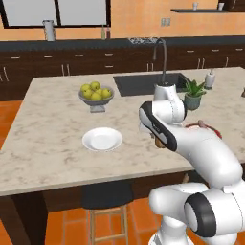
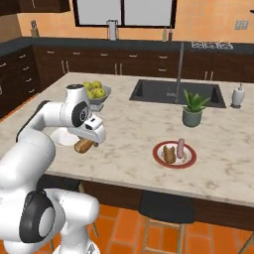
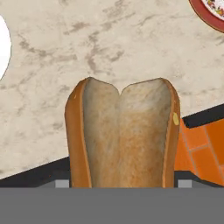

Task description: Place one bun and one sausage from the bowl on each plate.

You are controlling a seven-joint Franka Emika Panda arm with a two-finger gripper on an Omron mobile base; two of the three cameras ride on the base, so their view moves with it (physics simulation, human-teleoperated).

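Hand view: bun (image 3: 122,135) clamped in gripper (image 3: 122,186), split face toward camera, fingertips hidden behind it. Marble counter (image 3: 131,39) below, counter edge and orange floor at 4 o'clock. Sliver of red-rimmed plate (image 3: 210,13) at 1 o'clock; sliver of white plate at 9 o'clock edge.

Right base view: gripper (image 2: 89,141) carrying bun (image 2: 84,146) above near counter edge, just beside white plate (image 2: 59,138), mostly hidden behind arm. Red plate (image 2: 174,155) well apart at 3 o'clock from gripper, already loaded with one bun (image 2: 169,153) and one sausage (image 2: 181,148).

Left base view: white plate (image 1: 102,139) bare, at 9 o'clock from hand; red plate (image 1: 210,128) partly hidden behind arm.

Step in hand, as judged: transport of second bun toward the bare white plate. Next move calls for short travel toward 9 o'clock, lowering over plate centre, then release. Sausage for that plate not yet delivered.

Dark bowl not made out anywhere here.

Around: fruit bowl (image 1: 96,95) beyond white plate at 12 o'clock, sink (image 2: 173,94) and faucet, potted plant (image 2: 192,110), soap bottle (image 2: 238,95). Nothing in the direct path; fruit bowl near enough to mind on overshoot.
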